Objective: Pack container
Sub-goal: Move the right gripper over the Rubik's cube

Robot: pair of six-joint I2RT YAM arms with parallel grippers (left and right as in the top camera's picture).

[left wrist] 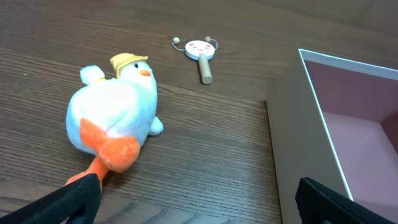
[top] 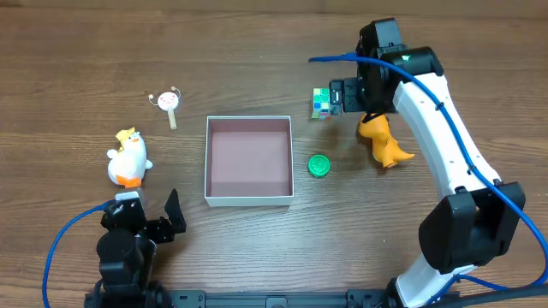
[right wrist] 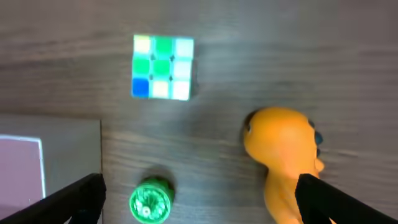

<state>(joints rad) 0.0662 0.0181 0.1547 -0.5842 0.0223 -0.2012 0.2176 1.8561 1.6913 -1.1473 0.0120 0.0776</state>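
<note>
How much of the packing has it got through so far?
Nothing is packed yet: the container is empty. Nothing is in hand either; the right gripper hangs open by the cube and orange toy, the left gripper open near the plush duck. All five toys are left, counting the rattle and green disc.

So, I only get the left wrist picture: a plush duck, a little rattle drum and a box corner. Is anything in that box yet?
Observer: No. From overhead the container is empty.
Operator: Any other toys around?
Observer: Three, on its right: a puzzle cube, a green round toy and an orange toy figure.
Operator: And the other arm?
Observer: The right gripper hangs open above them, nearest the cube and the figure.
</note>
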